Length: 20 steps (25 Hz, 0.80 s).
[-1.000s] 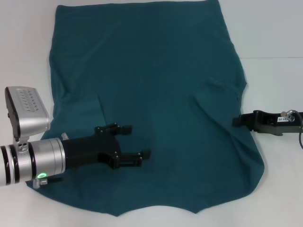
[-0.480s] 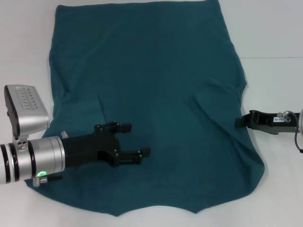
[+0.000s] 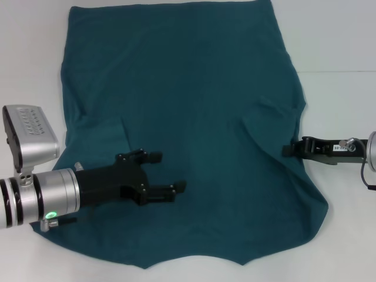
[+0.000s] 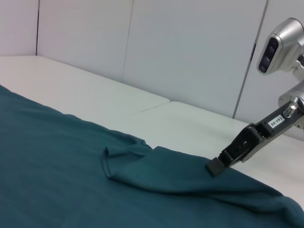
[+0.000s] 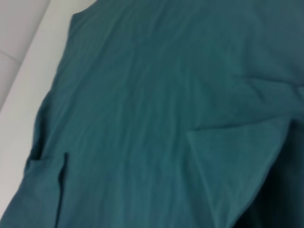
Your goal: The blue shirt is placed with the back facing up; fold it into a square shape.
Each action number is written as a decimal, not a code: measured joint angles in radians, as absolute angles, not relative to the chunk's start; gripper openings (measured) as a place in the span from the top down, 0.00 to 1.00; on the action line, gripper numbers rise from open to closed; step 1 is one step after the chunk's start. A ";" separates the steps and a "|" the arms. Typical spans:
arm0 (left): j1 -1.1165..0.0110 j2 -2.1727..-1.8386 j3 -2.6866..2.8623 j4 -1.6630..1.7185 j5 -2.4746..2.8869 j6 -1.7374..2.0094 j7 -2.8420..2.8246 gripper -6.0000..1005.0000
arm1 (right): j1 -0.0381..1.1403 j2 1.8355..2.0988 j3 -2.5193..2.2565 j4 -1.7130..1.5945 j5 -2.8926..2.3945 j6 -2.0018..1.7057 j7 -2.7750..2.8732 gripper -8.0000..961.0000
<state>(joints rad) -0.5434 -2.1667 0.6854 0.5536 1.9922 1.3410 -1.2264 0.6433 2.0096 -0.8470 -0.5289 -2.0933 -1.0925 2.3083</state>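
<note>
Moved: right gripper [image 3: 286, 150] has slid leftward in the head view since half a second ago, its tip now at the shirt's right edge; left gripper [image 3: 170, 172] has hardly shifted.
Shirt [image 3: 188, 106]: teal-blue, spread flat on the white table [image 3: 341, 35], plain side up, filling the middle of the head view; both sleeves lie folded inward.
Left gripper: lower left of the head view, over the shirt's lower part, fingers [image 3: 154, 157] spread wide, holding nothing.
Right gripper: right edge of the head view, tip touching the fabric beside the folded sleeve; cannot tell whether its fingers are apart or closed.
Left wrist view: right gripper [image 4: 214, 166] tip rests on the shirt [image 4: 57, 175] edge.
</note>
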 joint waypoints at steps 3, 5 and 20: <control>-0.546 -2.167 0.685 0.551 1.986 1.341 -1.227 0.05 | 0.653 2.010 -0.847 -0.530 -2.093 -1.110 2.300 0.98; -0.547 -2.167 0.685 0.551 1.982 1.341 -1.227 0.05 | 0.661 2.011 -0.849 -0.531 -2.093 -1.124 2.298 0.97; -0.548 -2.168 0.684 0.551 1.964 1.341 -1.227 0.05 | 0.690 2.021 -0.886 -0.532 -2.098 -1.150 2.298 0.95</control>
